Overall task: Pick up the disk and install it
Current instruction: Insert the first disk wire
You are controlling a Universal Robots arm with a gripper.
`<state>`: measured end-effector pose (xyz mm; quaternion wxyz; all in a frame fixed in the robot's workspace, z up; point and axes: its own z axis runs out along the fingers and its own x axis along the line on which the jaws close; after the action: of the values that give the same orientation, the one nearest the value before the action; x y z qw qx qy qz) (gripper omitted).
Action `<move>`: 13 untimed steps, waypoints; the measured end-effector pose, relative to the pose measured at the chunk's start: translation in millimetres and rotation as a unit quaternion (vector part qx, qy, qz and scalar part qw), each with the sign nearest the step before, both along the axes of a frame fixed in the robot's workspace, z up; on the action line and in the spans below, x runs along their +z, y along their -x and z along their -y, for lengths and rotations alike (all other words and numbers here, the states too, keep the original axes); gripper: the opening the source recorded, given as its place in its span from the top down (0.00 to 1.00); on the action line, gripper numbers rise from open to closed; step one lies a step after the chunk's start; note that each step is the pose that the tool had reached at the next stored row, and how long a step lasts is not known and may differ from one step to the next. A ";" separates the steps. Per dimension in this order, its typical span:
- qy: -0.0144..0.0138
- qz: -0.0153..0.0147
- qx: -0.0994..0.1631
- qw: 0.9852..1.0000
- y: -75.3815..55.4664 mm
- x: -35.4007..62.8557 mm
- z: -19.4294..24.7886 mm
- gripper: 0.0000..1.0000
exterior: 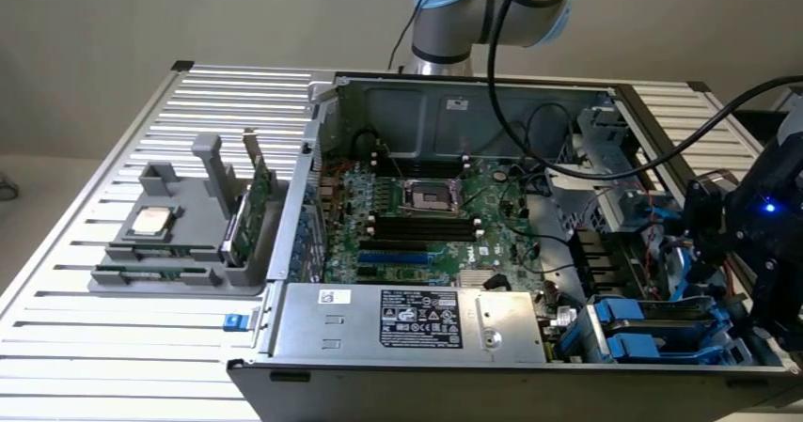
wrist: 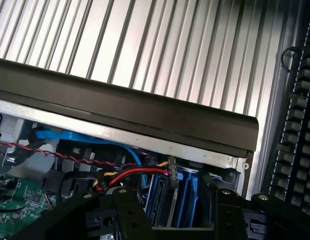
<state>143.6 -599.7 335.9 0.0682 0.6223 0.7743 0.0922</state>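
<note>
1 black gripper (wrist: 172,214), jaws spread wide, over 1 open grey sheet-metal PC case (exterior: 376,384), near corner, the exterior view's right. Disk (exterior: 627,315): flat silver metal slab w/ blue plastic bracket, 2 blue rails showing, sits in drive bay there, under red/yellow cables (wrist: 140,173).

1. I see a slatted metal table (exterior: 126,366) carrying everything.
2. An open computer case (exterior: 376,384) lies on it, with a green motherboard (exterior: 502,243) and its CPU socket (exterior: 435,196) exposed.
3. A silver power supply (exterior: 415,323) with a printed label sits along the case's near wall.
4. On the exterior view's left, a grey holder (exterior: 176,253) keeps a square CPU chip (exterior: 152,220) and an upright green circuit card (exterior: 258,211).
5. My wrist view catches red, yellow and black wires (wrist: 140,172), a blue cable (wrist: 95,137), and what looks like a black keyboard (wrist: 300,125) beside the case.
</note>
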 end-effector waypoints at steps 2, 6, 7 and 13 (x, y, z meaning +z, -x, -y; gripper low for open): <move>0.000 -0.001 0.000 1.000 -2.0 0.0 -1.2 0.43; 0.000 -0.005 -0.002 1.000 -5.2 0.0 -2.6 0.43; 0.000 -0.007 -0.002 1.000 -5.7 0.1 -3.1 0.43; 0.000 -0.016 -0.010 1.000 -6.7 0.0 -5.9 0.45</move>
<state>150.3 -593.8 335.9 0.0564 0.6313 0.7692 0.0815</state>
